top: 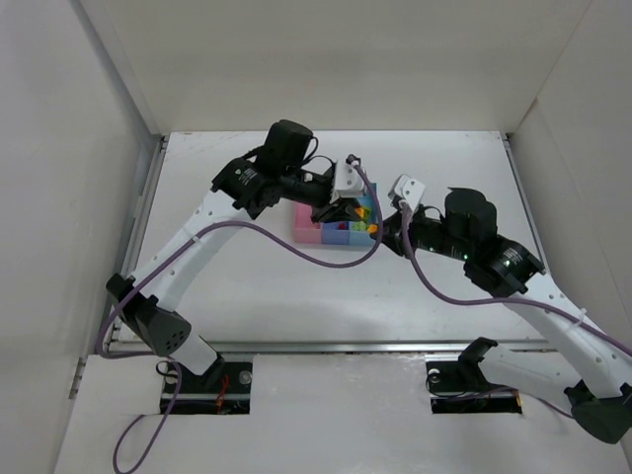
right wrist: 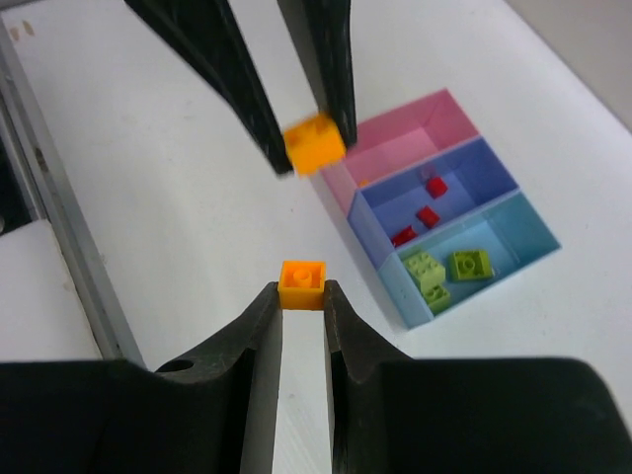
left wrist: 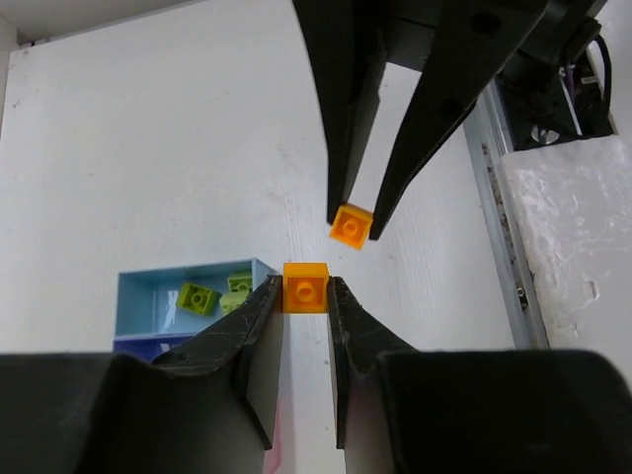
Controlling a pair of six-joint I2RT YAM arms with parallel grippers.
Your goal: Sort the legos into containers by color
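Bricks total at least nine. The left gripper (left wrist: pixel 304 302) is clamped on one orange-yellow brick (left wrist: pixel 305 287), and the right gripper (right wrist: pixel 301 300) on a second orange-yellow brick (right wrist: pixel 301 279). Both are raised, tips facing, near three joined bins mid-worktop (top: pixel 444 168): pink bin (right wrist: pixel 410 133) with an orange brick just showing, medium blue bin (right wrist: pixel 464 183) with three red bricks (right wrist: pixel 427 215), and light blue bin (right wrist: pixel 518 232) with three yellow-green bricks (right wrist: pixel 470 264).

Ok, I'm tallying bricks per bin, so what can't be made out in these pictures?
- Top view: the left tool covers part of the containers; bricks there are too small to count.
- Left wrist view: only the light blue bin shows clearly; the others sit behind that tool's fingers.
- Right wrist view: the left tool's orange brick is blurred and hides a corner of the pink bin.
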